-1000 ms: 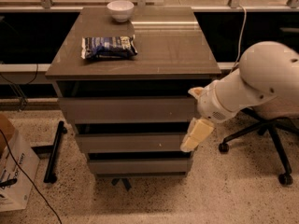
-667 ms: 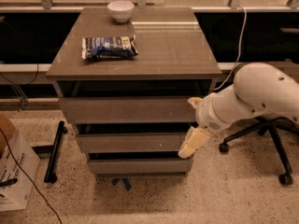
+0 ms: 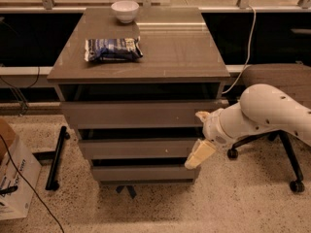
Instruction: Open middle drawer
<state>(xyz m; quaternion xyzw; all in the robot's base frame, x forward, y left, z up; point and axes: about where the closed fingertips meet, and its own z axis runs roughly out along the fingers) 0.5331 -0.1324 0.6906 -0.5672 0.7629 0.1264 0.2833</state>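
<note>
A grey-brown cabinet stands in the centre with three drawer fronts, one below the other. The middle drawer [image 3: 136,148] has a plain flat front with a tiny pale dot, and a dark gap runs above it. My gripper [image 3: 199,155] hangs on the white arm [image 3: 265,115] that reaches in from the right. It points down and to the left. Its cream fingertip lies at the right end of the middle drawer's front. The top drawer [image 3: 138,113] and the bottom drawer [image 3: 143,173] lie above and below.
On the cabinet top [image 3: 180,52] lie a dark blue snack bag [image 3: 113,49] and a white bowl [image 3: 125,10]. An office chair's wheeled base [image 3: 286,169] stands to the right behind my arm. A cardboard box [image 3: 12,178] and a black bar [image 3: 56,157] are on the floor at the left.
My arm and gripper have moved down and a little to the left, from beside the cabinet's right edge to the right end of the middle drawer's front.
</note>
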